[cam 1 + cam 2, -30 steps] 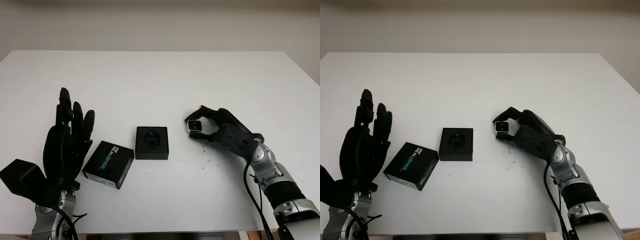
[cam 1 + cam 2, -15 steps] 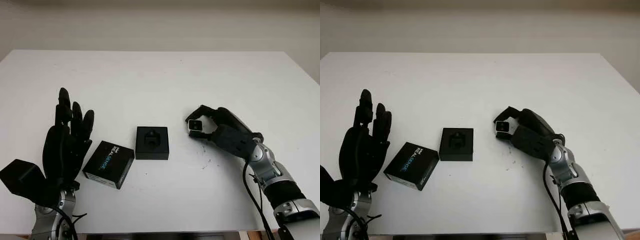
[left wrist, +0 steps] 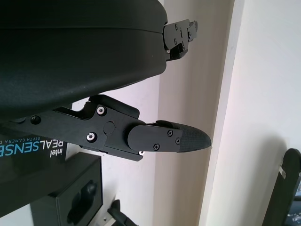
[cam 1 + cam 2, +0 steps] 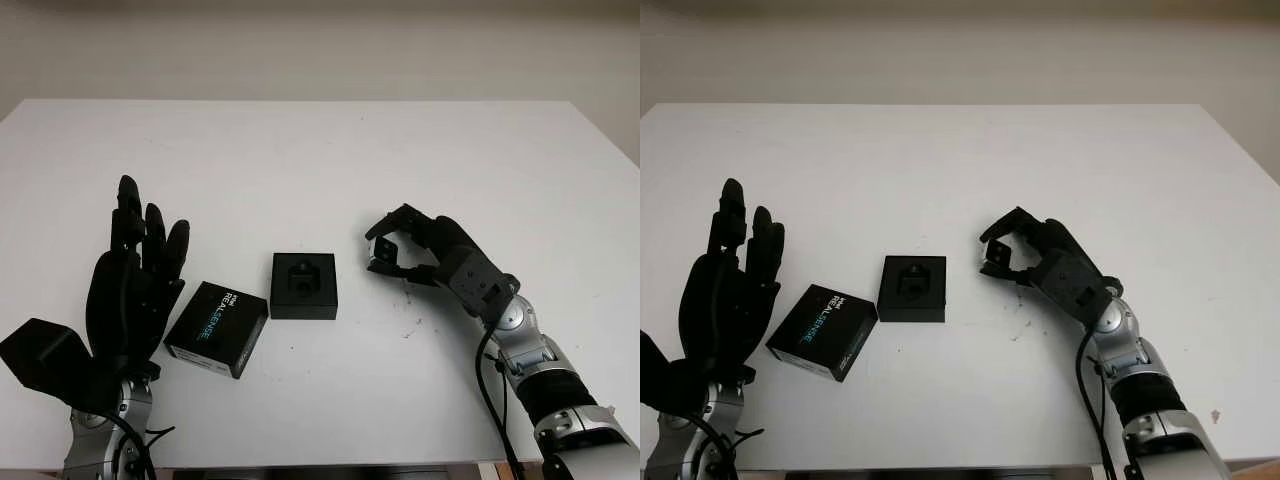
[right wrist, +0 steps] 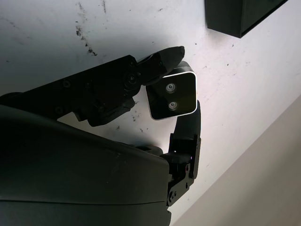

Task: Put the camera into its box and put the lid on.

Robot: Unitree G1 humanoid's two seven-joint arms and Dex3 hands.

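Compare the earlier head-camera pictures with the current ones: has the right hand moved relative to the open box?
Yes. The right hand, shut on the camera, has edged slightly toward the open box, narrowing the gap.

White table (image 4: 300, 160) — scuffed, pale wall (image 4: 320, 50)

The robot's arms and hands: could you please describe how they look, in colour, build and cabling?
Both hands are matte black with three jointed fingers. The left hand has a broad, smooth black shell, and small silver screws dot its finger links. The right hand sits on a silver metal wrist, followed by a black forearm cuff, with a thin black cable running alongside. A black cable also loops by the left wrist.
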